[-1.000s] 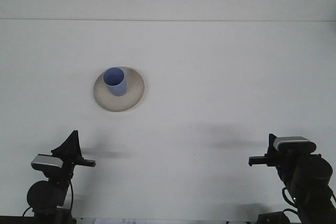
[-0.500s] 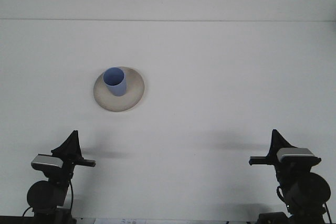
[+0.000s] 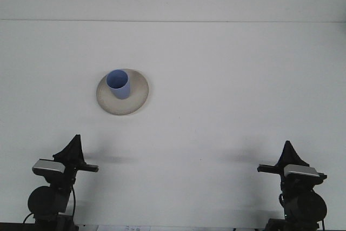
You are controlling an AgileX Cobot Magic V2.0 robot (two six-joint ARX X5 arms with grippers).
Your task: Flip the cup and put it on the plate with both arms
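Observation:
A blue cup [image 3: 118,84] stands upright, mouth up, on a beige plate [image 3: 138,98] left of the table's middle. Both arms are drawn back at the near edge, far from the plate. My left gripper [image 3: 72,147] sits at the bottom left, its dark tip pointing up. At the bottom right is my right gripper [image 3: 288,151] in the same posture. Nothing is held by either one. From this angle the finger gaps are not visible.
The white table [image 3: 227,90] stretches wide around the plate, with its far edge along the top. Dark arm bases and wrist cameras occupy the two bottom corners.
My right arm has pulled back and down towards the near edge and turned its gripper tip upward. The left arm, cup and plate have not moved.

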